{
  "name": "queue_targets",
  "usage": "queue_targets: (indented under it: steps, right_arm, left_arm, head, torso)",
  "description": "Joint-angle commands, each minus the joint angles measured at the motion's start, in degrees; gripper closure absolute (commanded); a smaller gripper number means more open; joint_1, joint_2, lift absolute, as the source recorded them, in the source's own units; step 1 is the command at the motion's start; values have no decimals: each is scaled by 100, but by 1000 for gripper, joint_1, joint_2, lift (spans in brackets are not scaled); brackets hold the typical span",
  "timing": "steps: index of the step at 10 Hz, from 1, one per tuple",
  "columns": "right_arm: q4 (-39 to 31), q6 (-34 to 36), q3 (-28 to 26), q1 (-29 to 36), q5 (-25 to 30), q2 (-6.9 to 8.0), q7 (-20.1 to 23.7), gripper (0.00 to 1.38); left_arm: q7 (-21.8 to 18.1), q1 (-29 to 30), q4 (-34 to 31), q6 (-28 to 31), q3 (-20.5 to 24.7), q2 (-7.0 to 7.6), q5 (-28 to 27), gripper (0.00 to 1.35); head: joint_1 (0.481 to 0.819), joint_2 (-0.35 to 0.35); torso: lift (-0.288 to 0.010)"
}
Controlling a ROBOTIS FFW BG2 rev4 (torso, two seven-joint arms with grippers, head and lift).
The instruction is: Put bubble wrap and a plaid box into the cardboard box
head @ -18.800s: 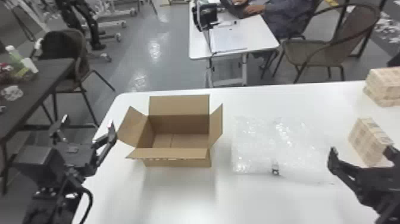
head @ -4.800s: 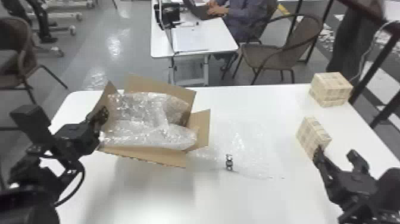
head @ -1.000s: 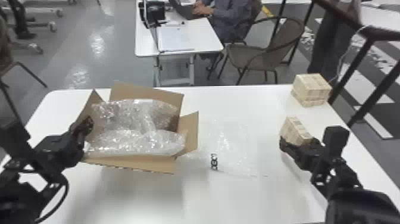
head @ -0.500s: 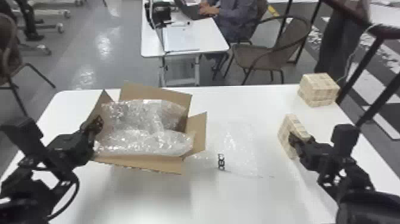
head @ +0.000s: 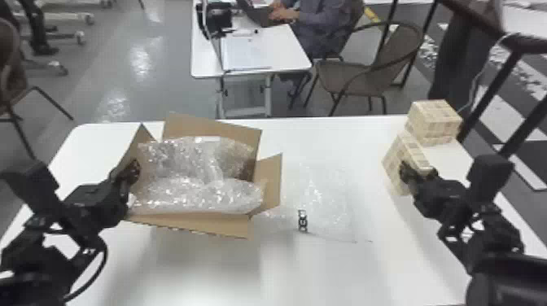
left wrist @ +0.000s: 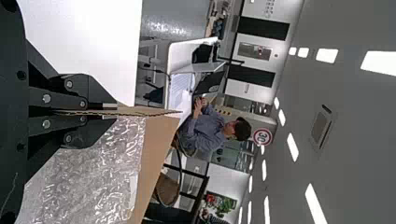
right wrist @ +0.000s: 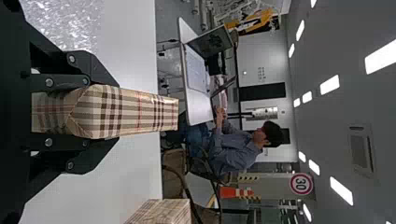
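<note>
Plaid box (right wrist: 126, 112) is clamped in R hand (head: 417, 171), fingers approx. box-width apart.

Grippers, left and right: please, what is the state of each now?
Left gripper: closed on a cardboard box flap.
Right gripper: closed on a plaid box.

Site type: indoor laboratory or test hall with office use. Indicators: the glossy grey floor (head: 167, 91) is open and carries wheeled bases (head: 61, 17). A white desk (head: 287, 51) holds papers (head: 246, 53) and a laptop (right wrist: 211, 42), with a woven chair (head: 346, 77) nearby. White stripes (head: 525, 169) on dark flooring resemble road markings. A round red-rimmed sign (right wrist: 301, 184) stands near an orange-and-white traffic cone (right wrist: 229, 192). Overhead, light panels (right wrist: 342, 190) and a vent unit (right wrist: 362, 151) are set into the grey ceiling (right wrist: 336, 116).
</note>
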Motion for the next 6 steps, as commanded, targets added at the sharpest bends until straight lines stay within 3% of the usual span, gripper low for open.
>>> queue_targets:
  steps: [1, 3, 6]
  right_arm:
    - [-750, 474, 249, -164, -129, -51, 95, 1070]
    - [-1005, 1054, 970, -709, -718, -323, 359, 1072]
    - [-706, 1274, 1919, -1447, -1342, -526, 666, 1072]
  left_arm:
    - [0, -10, 0, 0, -6, -15, -6, 1210]
    - [0, -71, 9, 27, -59, -15, -41, 1210]
    - [0, -168, -17, 27, -164, -9, -33, 1210]
  head:
    - [695, -16]
    - [693, 22]
    - [635, 125]
  torso:
    - [-108]
    - [-108]
    - [-108]
